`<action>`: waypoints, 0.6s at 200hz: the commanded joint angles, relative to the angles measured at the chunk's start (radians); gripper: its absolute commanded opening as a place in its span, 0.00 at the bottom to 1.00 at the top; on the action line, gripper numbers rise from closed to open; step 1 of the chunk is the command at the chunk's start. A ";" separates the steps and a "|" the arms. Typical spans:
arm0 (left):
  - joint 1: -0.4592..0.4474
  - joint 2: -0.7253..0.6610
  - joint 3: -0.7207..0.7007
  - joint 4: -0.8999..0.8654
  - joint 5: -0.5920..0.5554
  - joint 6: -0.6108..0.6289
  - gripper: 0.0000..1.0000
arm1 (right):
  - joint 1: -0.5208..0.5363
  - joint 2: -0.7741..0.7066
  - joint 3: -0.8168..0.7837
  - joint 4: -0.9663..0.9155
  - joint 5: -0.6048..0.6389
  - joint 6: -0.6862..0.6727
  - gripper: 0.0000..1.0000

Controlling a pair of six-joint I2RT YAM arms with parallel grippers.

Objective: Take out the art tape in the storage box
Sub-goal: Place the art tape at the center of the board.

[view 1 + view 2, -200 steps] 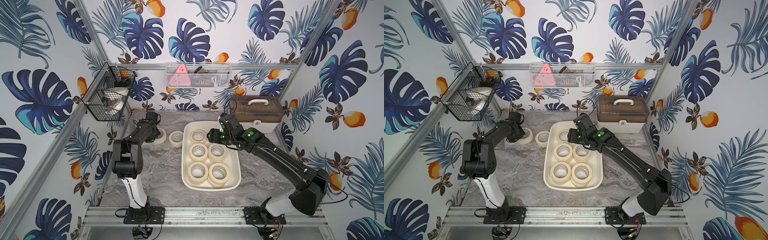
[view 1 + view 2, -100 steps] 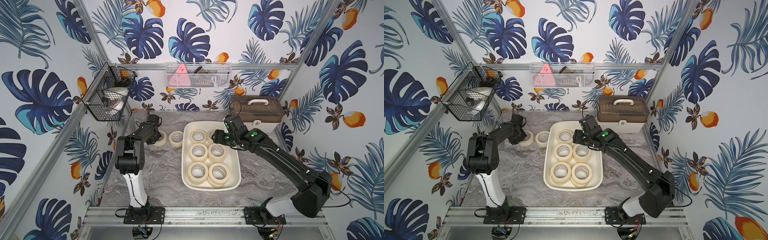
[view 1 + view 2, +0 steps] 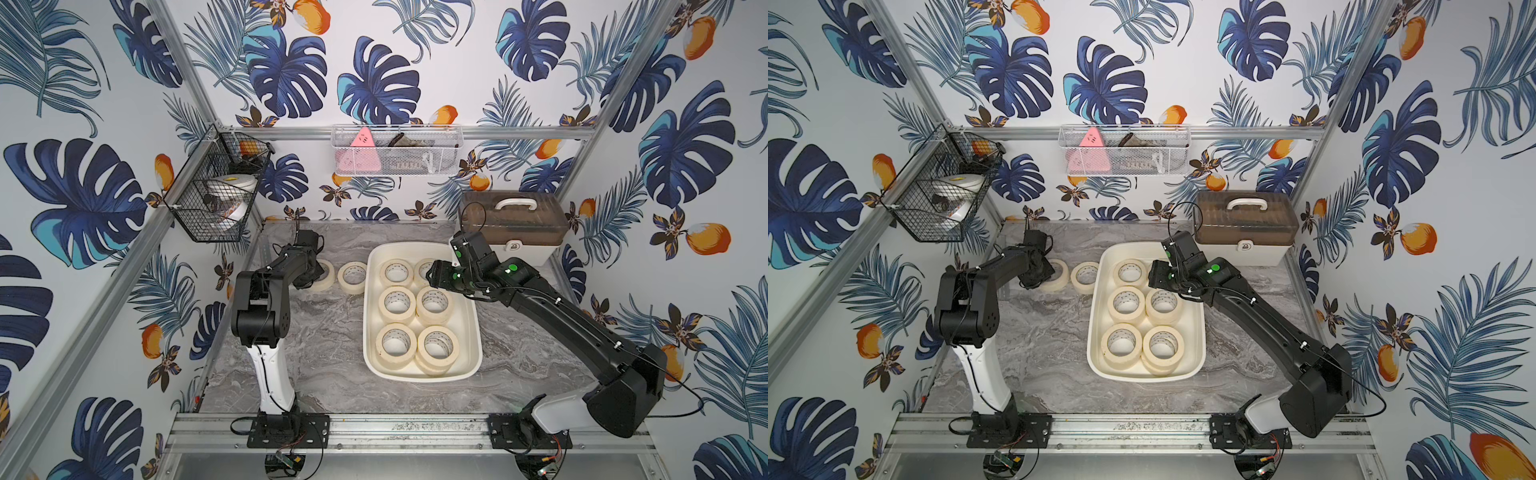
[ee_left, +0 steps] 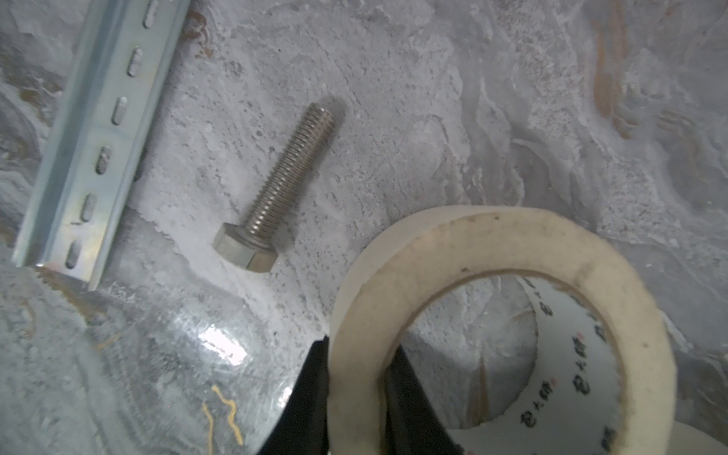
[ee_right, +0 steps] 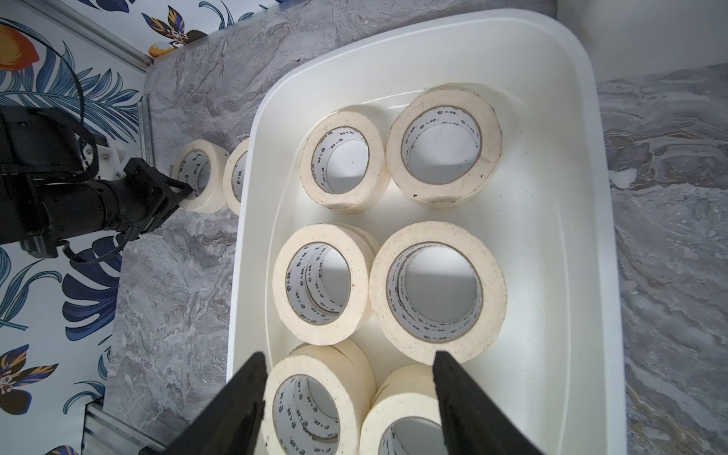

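Observation:
The storage box (image 3: 477, 332) (image 3: 1094, 332) (image 5: 591, 118), a white tub, lies mid-table and holds several cream rolls of art tape (image 3: 397, 301) (image 3: 1125, 302) (image 5: 437, 291), some stacked. Two more rolls lie on the table left of it (image 3: 352, 276) (image 3: 1086, 276) (image 5: 236, 173). My left gripper (image 3: 312, 273) (image 3: 1043, 274) (image 4: 356, 378) (image 5: 185, 193) is shut on the wall of the leftmost roll (image 3: 326, 275) (image 4: 492, 236) (image 5: 205, 181), one finger inside the ring and one outside; the roll rests on the table. My right gripper (image 3: 435, 276) (image 3: 1154, 276) (image 5: 350, 378) hangs open over the box's far end, holding nothing.
A steel bolt (image 4: 275, 181) and a slotted metal rail (image 4: 94, 130) lie on the table by the left roll. A cream case with a brown lid (image 3: 513, 226) stands at the back right. A black wire basket (image 3: 216, 191) and a white one (image 3: 395, 151) hang on the walls.
The left arm has shifted a little and lowered its roll onto the table. The right gripper has drifted slightly over the box's far end.

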 commanded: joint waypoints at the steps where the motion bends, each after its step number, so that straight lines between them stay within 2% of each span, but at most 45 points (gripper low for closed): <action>1: 0.001 -0.008 0.010 -0.015 0.017 0.017 0.33 | -0.004 -0.008 0.001 -0.014 -0.004 -0.007 0.70; 39: 0.001 -0.036 0.025 -0.051 0.013 0.042 0.60 | -0.008 -0.019 -0.002 -0.018 -0.011 -0.002 0.70; 91: 0.001 -0.136 0.030 -0.112 0.019 0.077 0.75 | -0.015 -0.034 -0.008 -0.030 -0.014 -0.003 0.73; 108: 0.000 -0.184 0.024 -0.130 0.066 0.091 0.80 | -0.018 -0.037 -0.012 -0.036 -0.012 -0.011 0.73; 120: -0.005 -0.233 0.006 -0.124 0.143 0.106 0.82 | -0.019 -0.036 -0.016 -0.041 -0.008 -0.015 0.73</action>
